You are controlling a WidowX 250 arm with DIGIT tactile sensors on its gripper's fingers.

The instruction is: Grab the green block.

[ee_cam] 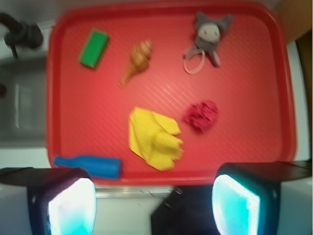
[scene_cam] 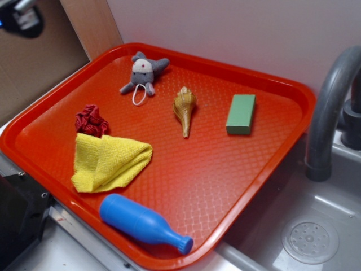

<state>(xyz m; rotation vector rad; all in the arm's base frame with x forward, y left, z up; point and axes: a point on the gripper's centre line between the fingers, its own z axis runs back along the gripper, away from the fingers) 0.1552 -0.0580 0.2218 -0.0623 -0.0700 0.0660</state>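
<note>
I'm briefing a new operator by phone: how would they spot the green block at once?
Look at the red tray beside the sink's grey faucet. Near the tray's faucet-side edge lies the green block, just beyond the tan seashell. It is the only green thing there, flat, plain and rectangular.

A pale, plain wall [scene_cam: 237, 34] rises behind the scene, with a wooden panel [scene_cam: 93, 22] at its left edge. To the right lies a grey sink basin [scene_cam: 293, 226] with a round drain [scene_cam: 310, 241] and a curved grey faucet [scene_cam: 330, 107]. Soft, even light.
</note>
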